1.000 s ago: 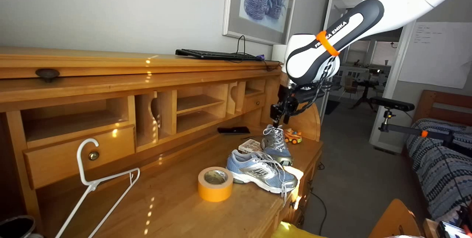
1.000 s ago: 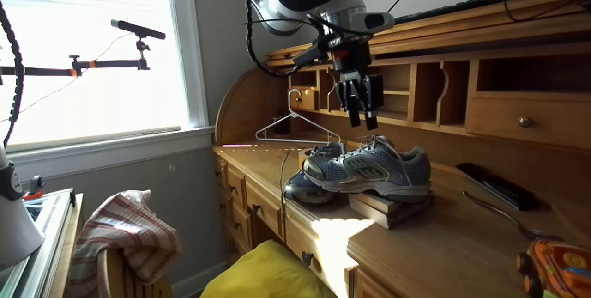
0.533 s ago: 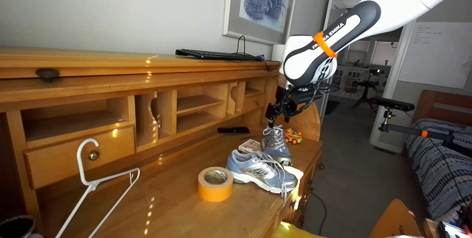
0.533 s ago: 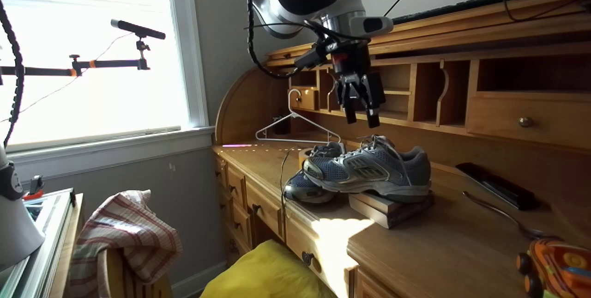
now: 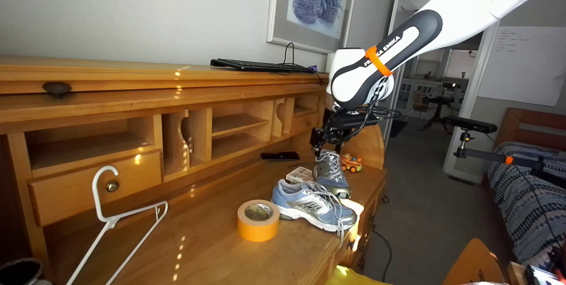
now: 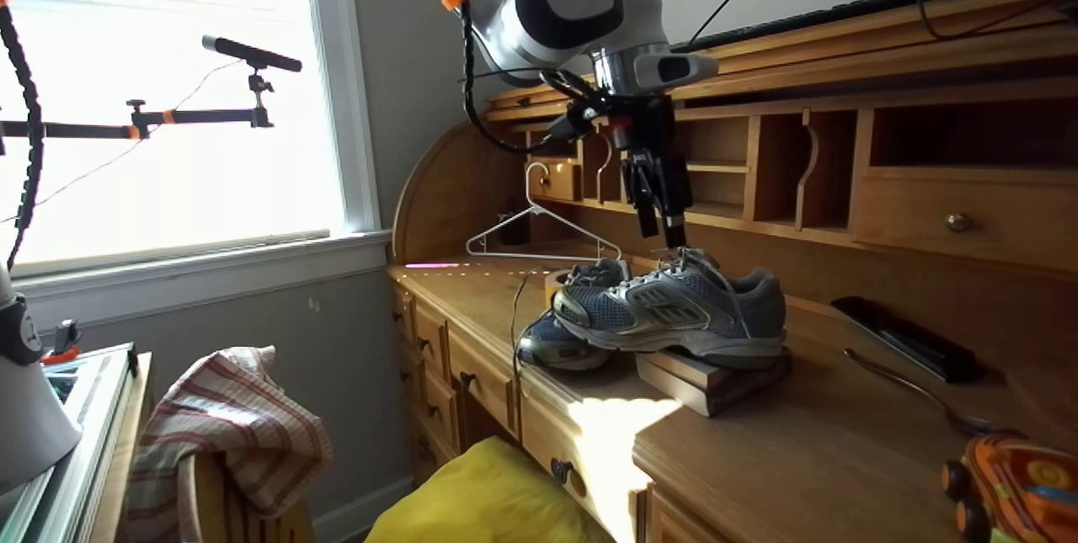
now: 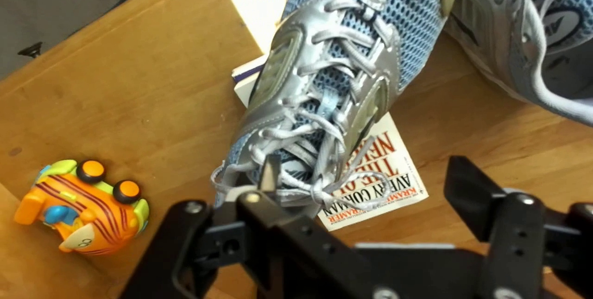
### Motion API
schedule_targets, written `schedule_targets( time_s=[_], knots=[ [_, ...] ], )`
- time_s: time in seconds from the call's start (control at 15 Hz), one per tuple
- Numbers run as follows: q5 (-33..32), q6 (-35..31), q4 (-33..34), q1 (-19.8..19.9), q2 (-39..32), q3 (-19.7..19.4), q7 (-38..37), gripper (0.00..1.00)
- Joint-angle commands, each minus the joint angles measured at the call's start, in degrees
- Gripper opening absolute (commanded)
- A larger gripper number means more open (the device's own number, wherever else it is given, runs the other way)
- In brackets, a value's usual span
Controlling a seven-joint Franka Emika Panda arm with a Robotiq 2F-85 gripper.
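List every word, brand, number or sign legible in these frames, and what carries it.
"FR…KA EMIKA": robot arm, middle letters under the orange band.
"AVERY CORMAN": book cover under the shoe.
"KRAMER", twice: same cover.
"THE OL…": same cover, partly hidden.
"NEI…": same cover, cut off.
Too small to read: writing on the wall sheet, the cover's fine print, any keyboard lettering.

Wrist view crops central shoe [image 7: 331,69]; wall sheet [image 5: 522,66] illegible.
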State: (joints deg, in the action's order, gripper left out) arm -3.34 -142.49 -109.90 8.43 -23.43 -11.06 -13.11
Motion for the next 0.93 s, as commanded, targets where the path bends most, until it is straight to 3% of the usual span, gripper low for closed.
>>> schedule_targets(
  time_s=[0.0, 0.4, 0.53, 0.6, 0.67, 0.73, 0.87],
  knots=[
    [0.5, 1.9, 2.2, -1.2, -1.9, -0.6, -3.2, 0.58],
    [0.5, 2.3, 2.8, -1.8, -2.2, -0.5, -4.8, 0.11],
    [0.6, 2.7, 3.0, -1.8, -2.3, -0.4, -4.7, 0.00],
    [0.6, 3.3, 3.2, -1.8, -2.3, -0.4, -4.5, 0.22],
    [0.5, 3.7, 3.3, -1.8, -2.3, -0.4, -4.6, 0.34],
    [0.7, 4.4, 3.5, -1.8, -2.3, -0.4, -4.8, 0.34],
    [0.3, 5.7, 3.6, -2.3, -2.0, -0.7, -6.2, 0.48]
  ],
)
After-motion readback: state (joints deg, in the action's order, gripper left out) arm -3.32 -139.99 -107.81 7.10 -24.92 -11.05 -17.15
